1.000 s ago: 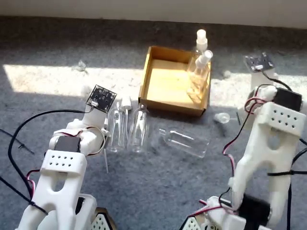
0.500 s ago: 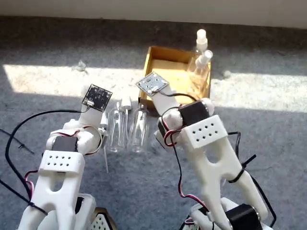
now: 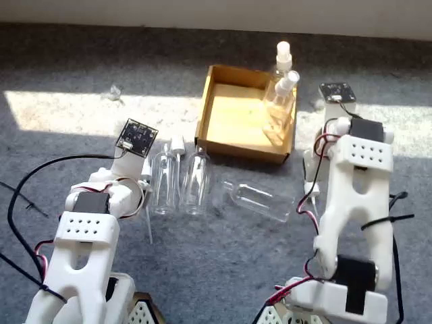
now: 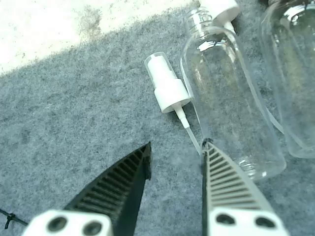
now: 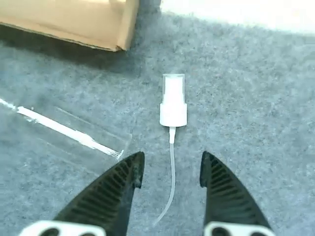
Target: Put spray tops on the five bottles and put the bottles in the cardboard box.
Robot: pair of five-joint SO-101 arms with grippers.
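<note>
- Looks like the capping stage to me. Two capped bottles [image 3: 280, 101] stand at the far right corner of the cardboard box [image 3: 236, 150], though I can't tell if both are actually inside it.
- Three are left bare: a pair of bare bottles [image 3: 164, 179] side by side near the left arm, and a lone bottle [image 3: 260, 199] on its side in front of the box.
- The left gripper [image 4: 177, 145] hangs low over the carpet [image 4: 59, 123], jaws spread, holding nothing. A white spray top [image 4: 167, 91] lies just ahead of it, right beside the nearest of the pair.
- The right gripper [image 5: 172, 156] is spread and empty too. A second spray top [image 5: 173, 105] lies ahead of it, its thin tube trailing back between the jaws, and the lone bottle is off to one side.
- My guess at the next move: slide forward and pinch the chunky collar, not the floppy tube. Then comes the fiddly bit, feeding the tube into a bottle neck, which probably needs the other arm steadying the bottle.
</note>
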